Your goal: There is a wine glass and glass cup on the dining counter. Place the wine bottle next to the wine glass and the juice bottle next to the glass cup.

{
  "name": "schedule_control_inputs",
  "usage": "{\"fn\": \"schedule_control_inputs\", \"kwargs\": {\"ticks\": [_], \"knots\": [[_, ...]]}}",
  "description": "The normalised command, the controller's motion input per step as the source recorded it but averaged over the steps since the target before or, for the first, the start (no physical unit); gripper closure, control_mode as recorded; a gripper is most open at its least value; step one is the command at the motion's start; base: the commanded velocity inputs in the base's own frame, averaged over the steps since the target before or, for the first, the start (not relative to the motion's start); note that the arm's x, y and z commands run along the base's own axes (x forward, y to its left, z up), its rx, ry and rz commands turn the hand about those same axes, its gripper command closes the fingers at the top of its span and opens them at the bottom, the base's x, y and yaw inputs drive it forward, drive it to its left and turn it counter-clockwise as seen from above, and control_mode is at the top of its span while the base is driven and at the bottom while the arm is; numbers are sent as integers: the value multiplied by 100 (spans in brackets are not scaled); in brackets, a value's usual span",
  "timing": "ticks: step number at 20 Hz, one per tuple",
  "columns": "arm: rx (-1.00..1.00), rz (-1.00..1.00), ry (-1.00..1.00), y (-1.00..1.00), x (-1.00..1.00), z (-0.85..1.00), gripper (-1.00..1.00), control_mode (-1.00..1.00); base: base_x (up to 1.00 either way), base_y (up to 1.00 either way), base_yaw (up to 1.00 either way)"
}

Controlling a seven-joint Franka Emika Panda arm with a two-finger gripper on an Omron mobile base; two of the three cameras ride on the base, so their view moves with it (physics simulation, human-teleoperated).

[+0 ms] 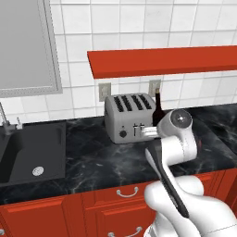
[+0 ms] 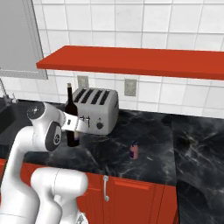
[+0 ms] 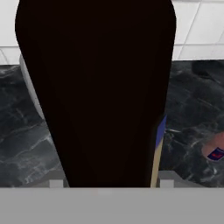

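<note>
A: Item one, nearest the base: what sits at the front edge of the counter?

B: Red drawer fronts (image 1: 115,203) with silver handles, under a black white-veined marble counter (image 1: 88,162). The white arm rises in front of them and reaches over the top.

A: Item two, the gripper?

B: Gripper (image 3: 107,183), at the bottle's lower body. In the hand view two small finger tips (image 3: 166,183) stand either side of a broad dark bottle body that passes between them. The jaws are partly spread, set about the bottle's width, just clear of its sides.

A: Item three, the bottle itself?

B: Wine bottle (image 2: 71,114), tall, near black, long thin neck, upright. It stands on the counter just in front of the toaster's end, toward the middle of the counter's depth. From the left base view its neck and shoulder (image 1: 158,111) show above the arm's wrist, beside the toaster's right end.

A: Item four?

B: Juice bottle (image 2: 134,150), small, purplish-pink, dark top, upright, well apart from the wine bottle, nearer the front edge of the counter. In the hand view it shows at the right edge (image 3: 215,151).

A: Item five, further back?

B: Toaster (image 1: 130,117), silver, four slots, near the back edge by the wall.

A: Item six?

B: Black sink (image 1: 30,155) set into the counter's left end.

A: Item seven, farthest?

B: White tiled wall with two outlets (image 2: 129,87), and a red shelf (image 2: 131,61) above.
</note>
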Motion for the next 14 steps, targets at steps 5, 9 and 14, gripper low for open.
{"fn": "schedule_control_inputs", "kwargs": {"ticks": [5,9,14], "knots": [[0,6,0,1,-19,3,100,-100,0,0,0],[0,0,0,0,0,0,100,-100,0,0,0],[0,0,0,0,0,0,100,100,0,0,0]]}}
